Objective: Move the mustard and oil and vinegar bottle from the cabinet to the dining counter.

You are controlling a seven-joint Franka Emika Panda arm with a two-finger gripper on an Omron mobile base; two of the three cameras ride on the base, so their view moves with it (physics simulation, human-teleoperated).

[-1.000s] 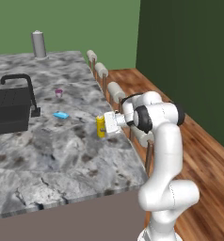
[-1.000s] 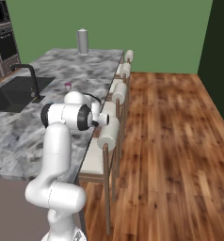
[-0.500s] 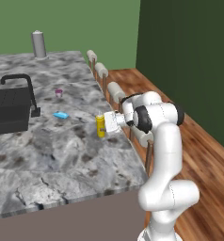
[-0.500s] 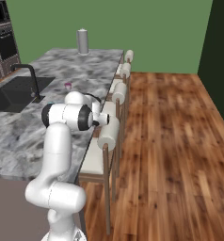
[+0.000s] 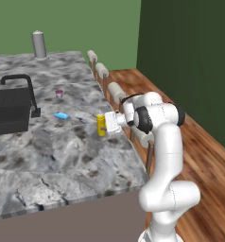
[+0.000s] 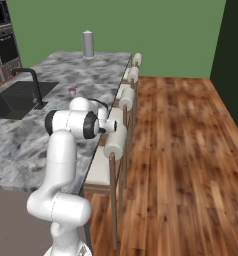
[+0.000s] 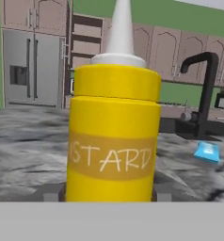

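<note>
Tipping is what we worry about most: the mustard [image 5: 101,125] stands upright on the dining counter [image 5: 62,156], not far from its right edge, and the gripper [image 5: 108,122] sits right up against it. If we pull back on a slant, or a finger drags along the bottle's side, we could knock it over or nudge it towards the edge and the stools [image 5: 115,91] beside it. A straight, level retreat looks safest to us.

From the hand camera the mustard [image 7: 113,136] fills the middle, upright, with the black faucet [image 7: 204,89] and a small blue thing [image 7: 207,151] further off on the stone. We cannot tell from these pictures whether the fingers are spread clear of the bottle or pinching it.

The oil and vinegar bottle remains to be fetched, we judge.
</note>
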